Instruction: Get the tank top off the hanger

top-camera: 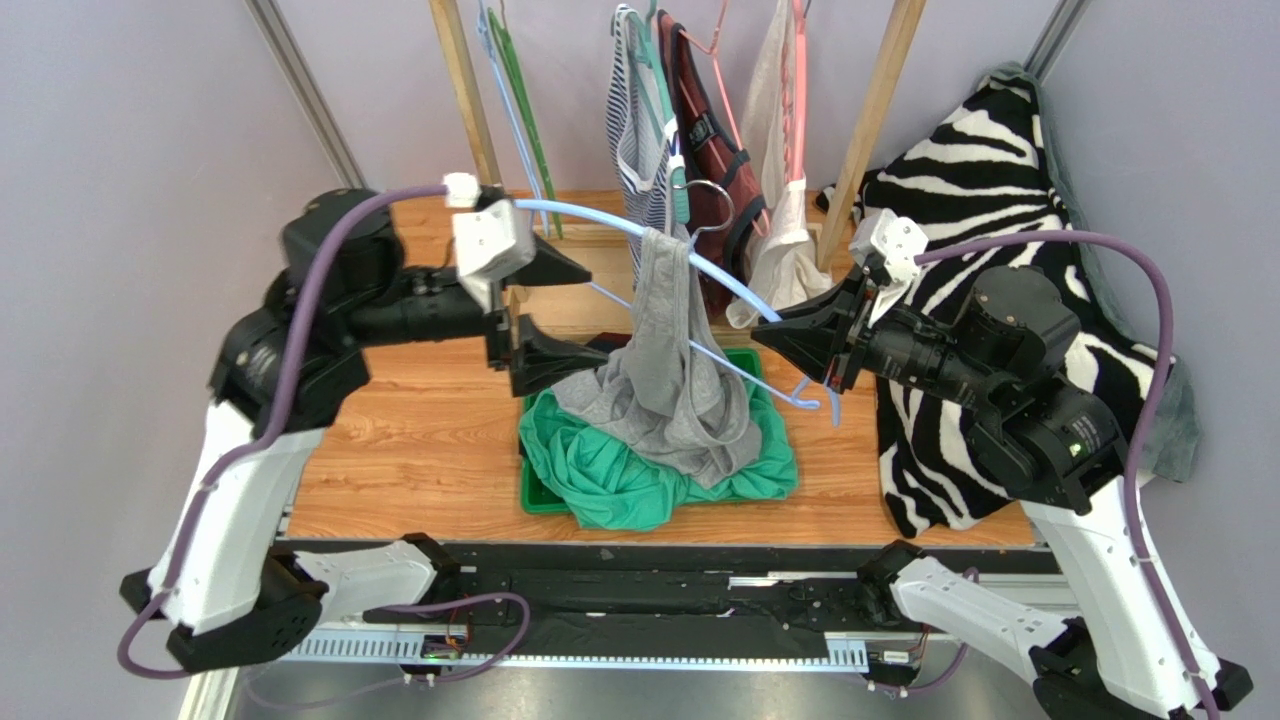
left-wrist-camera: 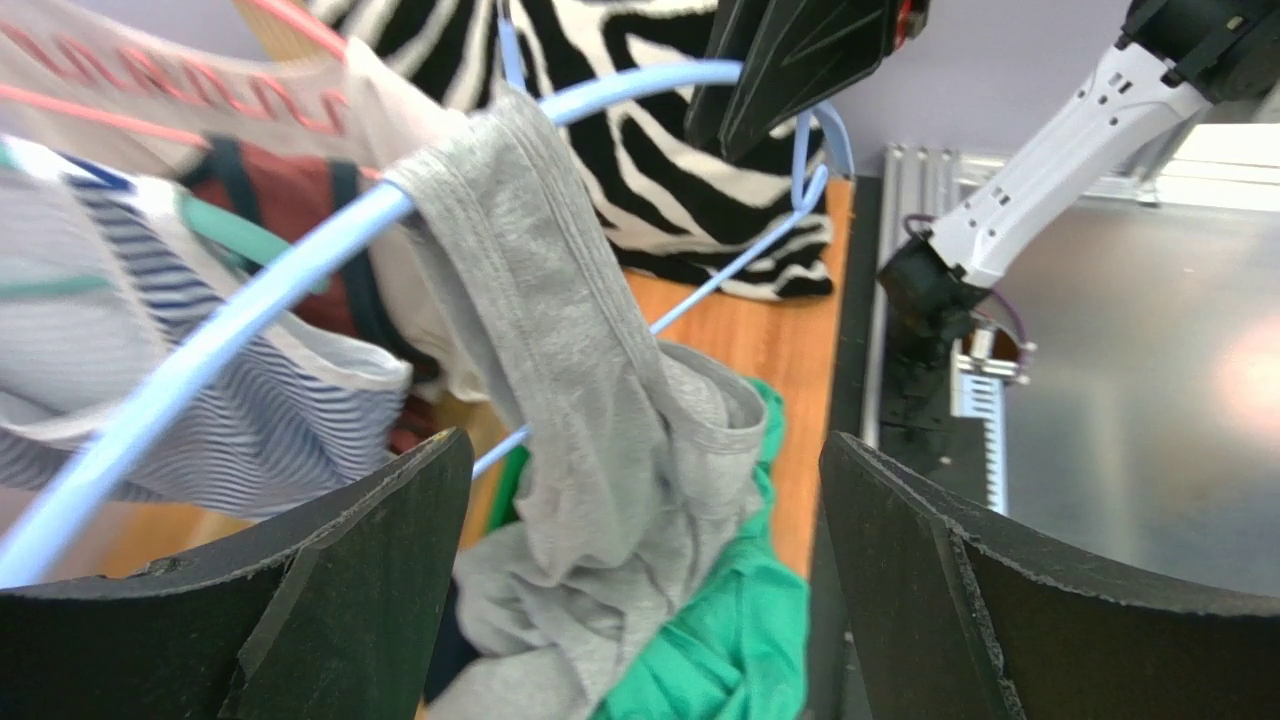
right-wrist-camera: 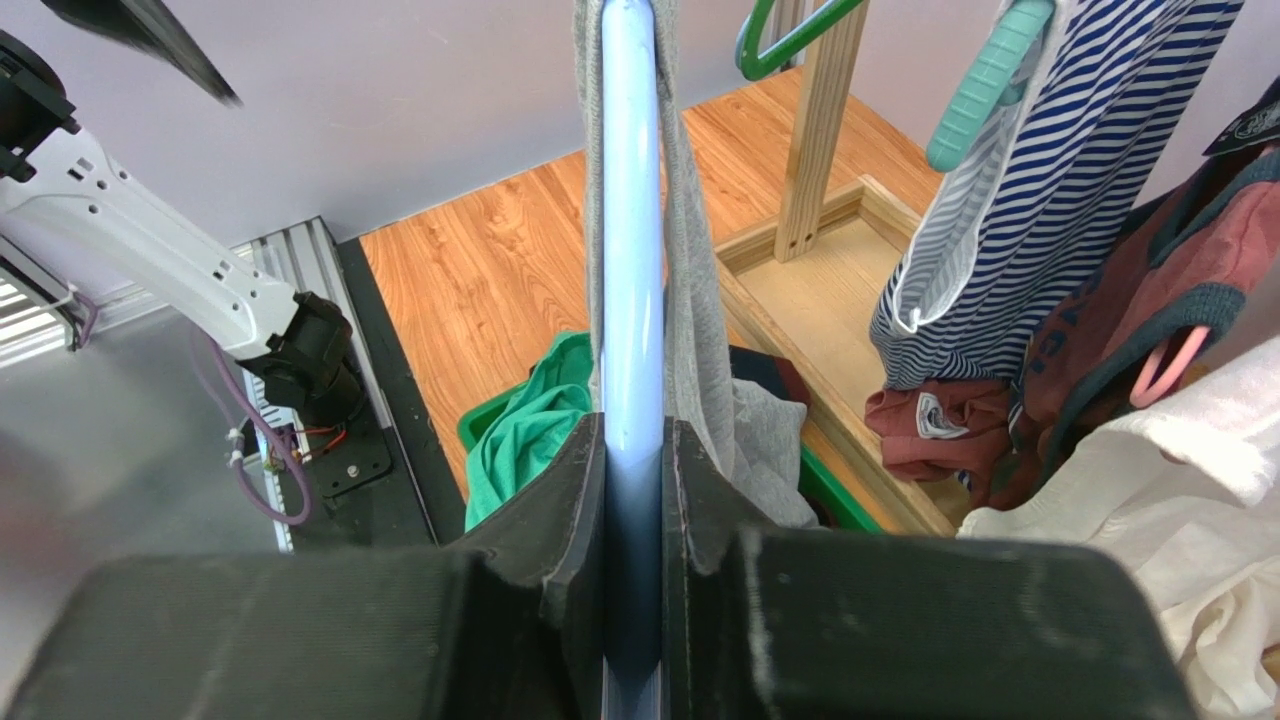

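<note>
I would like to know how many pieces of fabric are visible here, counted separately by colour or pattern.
Grey tank top, on the light blue hanger: 1
Green fabric heap: 1
Blue-and-white striped top: 1
Dark red garment: 1
White garment: 1
Zebra-print cloth: 1
Total: 6

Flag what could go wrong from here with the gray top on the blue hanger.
1. The gray tank top drapes over the blue hanger and the left gripper is open, so nothing holds the cloth; it may stay hooked.
2. The right gripper clamps the hanger near one end; a tug could twist it.
3. The top's lower part rests on the green garment; a grasp there might catch both.
</note>
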Action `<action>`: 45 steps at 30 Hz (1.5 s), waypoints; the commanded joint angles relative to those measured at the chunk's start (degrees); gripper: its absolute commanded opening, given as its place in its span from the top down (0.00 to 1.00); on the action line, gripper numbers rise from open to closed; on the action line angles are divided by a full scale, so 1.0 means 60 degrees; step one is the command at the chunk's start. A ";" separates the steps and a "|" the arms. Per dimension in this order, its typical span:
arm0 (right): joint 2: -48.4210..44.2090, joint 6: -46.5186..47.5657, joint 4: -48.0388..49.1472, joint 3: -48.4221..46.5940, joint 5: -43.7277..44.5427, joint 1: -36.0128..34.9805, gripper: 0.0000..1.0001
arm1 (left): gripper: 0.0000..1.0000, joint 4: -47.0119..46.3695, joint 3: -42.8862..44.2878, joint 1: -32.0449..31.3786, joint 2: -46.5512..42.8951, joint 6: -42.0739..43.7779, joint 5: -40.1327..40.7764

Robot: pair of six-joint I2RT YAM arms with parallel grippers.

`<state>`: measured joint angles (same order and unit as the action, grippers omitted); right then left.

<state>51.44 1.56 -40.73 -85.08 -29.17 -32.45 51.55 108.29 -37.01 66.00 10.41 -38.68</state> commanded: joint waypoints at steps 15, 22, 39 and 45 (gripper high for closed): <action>0.0113 0.0589 0.0519 -0.0528 0.0862 -0.0305 1.00 | 0.95 -0.1004 0.0437 -0.0101 0.2067 -0.1369 0.0029; -0.0150 0.0735 0.0286 -0.0264 0.1417 -0.0305 1.00 | 1.00 -0.0975 0.0642 -0.0100 0.1950 -0.1677 0.0087; -0.3649 0.0003 -0.2832 -0.0335 0.1127 -0.0305 1.00 | 1.00 -0.0623 0.5155 0.0178 0.2521 -0.0168 0.3136; -0.4616 -0.0070 -0.3698 -0.1010 0.2369 -0.0305 1.00 | 1.00 -0.0565 0.4307 0.0178 0.2375 -0.0359 0.2375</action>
<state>26.79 2.22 -60.05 -88.27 -20.43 -33.98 48.77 136.49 -36.23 79.94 7.88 -22.46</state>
